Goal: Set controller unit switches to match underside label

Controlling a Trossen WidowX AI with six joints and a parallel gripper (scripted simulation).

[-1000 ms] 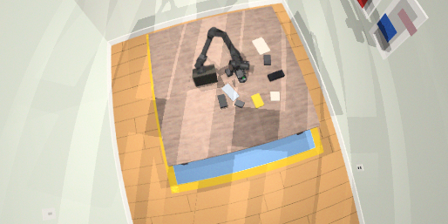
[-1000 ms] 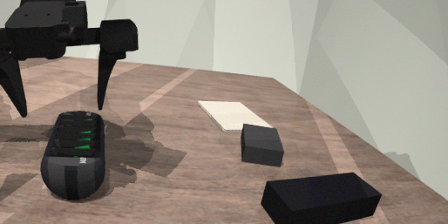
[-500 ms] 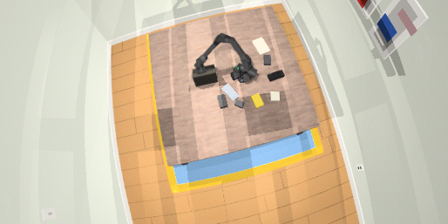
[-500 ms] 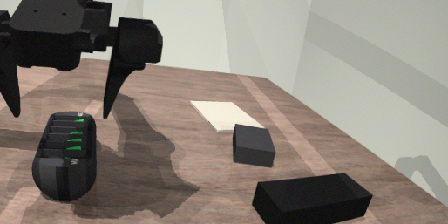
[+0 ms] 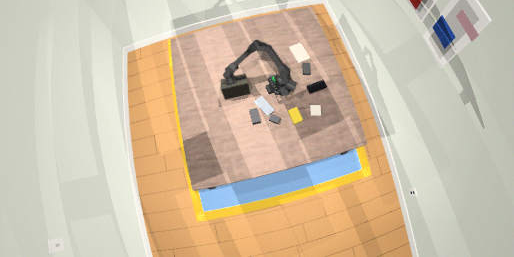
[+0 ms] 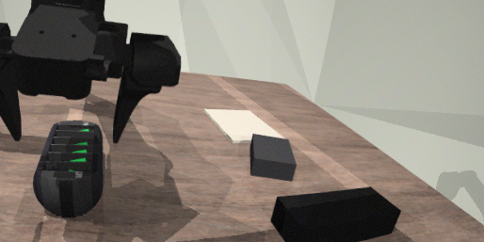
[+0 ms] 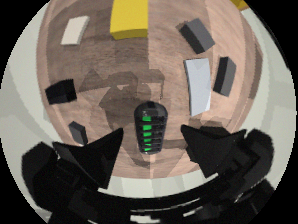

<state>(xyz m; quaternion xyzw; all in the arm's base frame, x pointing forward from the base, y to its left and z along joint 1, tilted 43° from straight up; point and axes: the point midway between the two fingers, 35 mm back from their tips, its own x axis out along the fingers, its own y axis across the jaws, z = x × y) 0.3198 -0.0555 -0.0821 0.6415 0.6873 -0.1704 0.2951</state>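
Observation:
The dark grey controller unit [image 5: 272, 75] [image 6: 68, 195] [image 7: 150, 107] sits on its base on the bench, rockers up. Its row of rocker switches shows several green ends, in the exterior view along the row's right side and in the wrist view along its left side. The exact position of each rocker is too small to tell. The underside label is hidden. My gripper [image 6: 66, 140] [image 7: 153, 129] is wide open and empty, pointing down above the unit. One fingertip is off each long side of it, and neither visibly touches it.
A pale panel [image 5: 264, 105] [image 7: 198, 87], a yellow block [image 5: 295, 115] [image 7: 130, 20], a black block [image 5: 316, 86] [image 6: 330, 216] [image 7: 61, 92], a small grey block [image 5: 306, 69] [image 6: 273, 157], a cream tile [image 5: 315, 110] [image 7: 75, 30] and a white card [image 5: 299, 52] [image 6: 242, 124] lie around the unit.

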